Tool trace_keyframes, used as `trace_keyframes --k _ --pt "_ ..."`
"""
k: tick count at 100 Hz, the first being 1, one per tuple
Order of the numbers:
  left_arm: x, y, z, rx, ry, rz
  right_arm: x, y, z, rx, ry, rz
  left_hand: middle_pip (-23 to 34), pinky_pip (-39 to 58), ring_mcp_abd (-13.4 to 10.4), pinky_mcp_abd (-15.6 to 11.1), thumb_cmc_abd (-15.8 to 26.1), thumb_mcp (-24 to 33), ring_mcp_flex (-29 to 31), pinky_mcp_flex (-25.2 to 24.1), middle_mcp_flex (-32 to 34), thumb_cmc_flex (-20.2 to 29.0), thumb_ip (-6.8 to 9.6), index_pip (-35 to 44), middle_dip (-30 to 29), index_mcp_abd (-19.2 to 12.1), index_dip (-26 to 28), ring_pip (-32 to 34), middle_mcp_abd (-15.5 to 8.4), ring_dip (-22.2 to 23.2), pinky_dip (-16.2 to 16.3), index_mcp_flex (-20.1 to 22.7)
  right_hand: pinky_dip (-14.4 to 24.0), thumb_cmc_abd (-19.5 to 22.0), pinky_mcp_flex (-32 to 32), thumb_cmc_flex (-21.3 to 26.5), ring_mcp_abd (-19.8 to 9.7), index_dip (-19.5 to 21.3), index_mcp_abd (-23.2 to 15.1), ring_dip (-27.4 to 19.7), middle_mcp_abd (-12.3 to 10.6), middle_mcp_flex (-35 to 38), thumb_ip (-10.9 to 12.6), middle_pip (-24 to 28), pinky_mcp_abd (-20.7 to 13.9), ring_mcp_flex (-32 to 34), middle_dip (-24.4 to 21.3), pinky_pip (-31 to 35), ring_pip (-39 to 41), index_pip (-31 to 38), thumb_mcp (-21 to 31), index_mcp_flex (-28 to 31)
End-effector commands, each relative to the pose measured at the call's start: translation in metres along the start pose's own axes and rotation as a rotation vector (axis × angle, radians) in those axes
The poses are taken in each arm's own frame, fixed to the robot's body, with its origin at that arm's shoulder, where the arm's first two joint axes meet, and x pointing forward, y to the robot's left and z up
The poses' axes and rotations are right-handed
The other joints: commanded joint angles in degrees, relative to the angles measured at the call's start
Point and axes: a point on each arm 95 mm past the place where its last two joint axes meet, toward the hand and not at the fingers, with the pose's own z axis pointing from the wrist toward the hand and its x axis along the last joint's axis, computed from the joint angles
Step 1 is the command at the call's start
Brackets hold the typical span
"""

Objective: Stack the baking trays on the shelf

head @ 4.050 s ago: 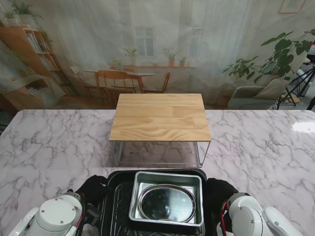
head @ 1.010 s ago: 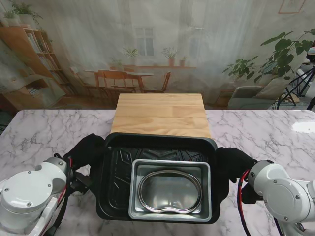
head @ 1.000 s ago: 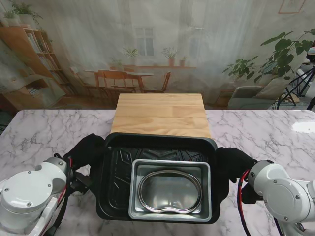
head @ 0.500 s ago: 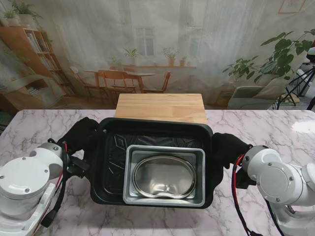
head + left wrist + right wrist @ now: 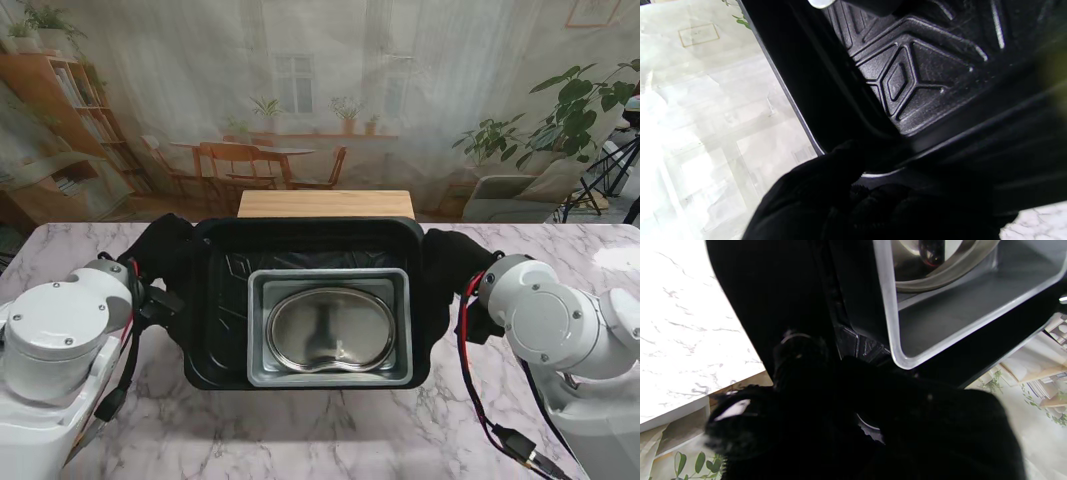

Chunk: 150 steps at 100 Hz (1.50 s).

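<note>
Your left hand (image 5: 165,262) grips the left rim of one black tray (image 5: 225,300), raised over the wooden shelf (image 5: 326,203). Nested inside you have one grey tray (image 5: 400,330) holding one steel kidney dish (image 5: 330,332). Your right hand (image 5: 452,268) clamps the right rim.

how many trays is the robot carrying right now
3: a black tray held by the left hand and right hand, a silver rectangular tray inside it, and a kidney-shaped pan innermost.

3 nested trays (image 5: 312,300), above wooden shelf (image 5: 326,204)
</note>
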Motion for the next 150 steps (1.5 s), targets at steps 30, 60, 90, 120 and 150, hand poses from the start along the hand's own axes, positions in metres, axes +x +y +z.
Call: trace_keyframes --k 30,60,90,120,150 --pt "0.055 0.039 0.003 -0.177 0.150 -0.082 0.062 -0.005 0.007 0.056 0.180 0.049 5.84 10.48 -23.48 -33.98 -1.58 2.65 7.28 7.84 4.77 1.78 0.92 8.88 1.78 -34.50 0.55 9.86 -27.95 1.93 2.07 12.75 1.10 -2.35 2.23 3.43 -0.52 -1.12 -36.79 0.94 -22.01 3.31 1.59 8.85 -5.28 1.76 0.66 3.19 5.48 5.44 4.84 3.29" --pt "0.061 0.030 0.016 -0.148 0.136 -0.101 0.067 0.006 0.019 0.041 0.157 0.066 5.83 10.65 -23.52 -33.94 -1.67 2.86 7.48 7.96 4.94 1.60 0.96 8.78 1.85 -34.62 0.61 9.91 -28.05 1.97 1.94 12.85 1.20 -2.39 2.24 3.42 -0.58 -1.24 -36.96 0.98 -22.19 3.51 1.52 8.79 -5.20 1.77 0.72 3.24 5.62 5.59 4.93 3.46" --pt "0.073 0.015 0.027 -0.109 0.140 -0.100 0.072 0.019 0.030 0.031 0.142 0.065 5.85 10.81 -23.38 -33.85 -1.81 3.10 7.56 8.03 5.14 1.51 1.02 8.53 1.92 -34.51 0.58 9.94 -27.97 2.01 1.90 12.92 1.27 -2.37 2.26 3.40 -0.61 -1.33 -37.10 1.02 -22.24 3.63 1.51 8.68 -5.26 1.76 0.75 3.29 5.72 5.70 4.96 3.60" --pt "0.082 0.005 0.054 -0.079 0.112 -0.065 0.076 0.031 0.053 0.022 0.124 0.068 5.87 10.93 -23.47 -33.85 -1.81 3.19 7.60 8.12 5.26 1.39 1.06 8.40 2.00 -34.51 0.61 9.92 -28.17 2.03 1.82 12.92 1.35 -2.41 2.27 3.40 -0.65 -1.34 -37.38 1.08 -22.64 4.01 1.46 8.73 -5.13 1.77 0.85 3.36 5.90 5.99 4.98 3.92" --pt "0.085 -0.002 0.080 -0.059 0.078 -0.066 0.071 0.041 0.083 -0.013 0.074 0.090 5.87 10.96 -23.45 -33.84 -1.84 3.23 7.61 8.10 5.34 1.36 1.08 8.36 2.00 -34.55 0.63 9.87 -28.23 2.03 1.77 13.04 1.44 -2.43 2.29 3.36 -0.67 -1.32 -37.58 1.19 -22.85 4.34 1.35 8.68 -5.08 1.77 0.92 3.49 6.18 6.35 5.07 4.26"
